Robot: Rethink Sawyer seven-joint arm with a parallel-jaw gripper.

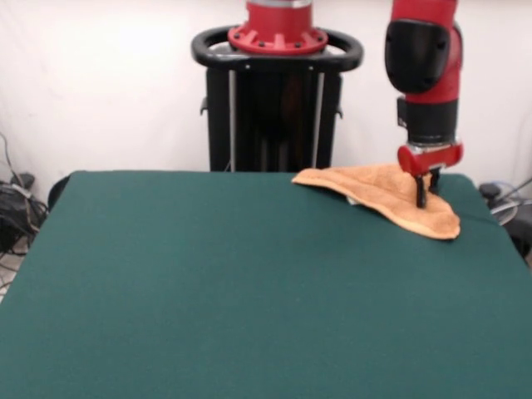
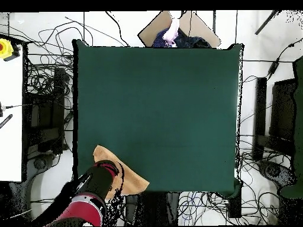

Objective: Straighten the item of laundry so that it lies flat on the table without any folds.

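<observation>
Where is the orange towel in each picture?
Front view: the towel lies crumpled at the table's far right corner, under the tool.
Overhead view: the towel sits at the table's bottom left corner, partly hidden by the red arm.
Shared landmark: the red arm reaching down onto the towel.

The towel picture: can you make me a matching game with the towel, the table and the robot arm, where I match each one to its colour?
Things:
1. towel
2. table
3. robot arm
4. gripper

Descriptions:
A. dark green
B. red and black
C. orange-tan
D. pressed down onto the towel at the table's corner

Right pairs: 1-C, 2-A, 3-B, 4-D.
</observation>
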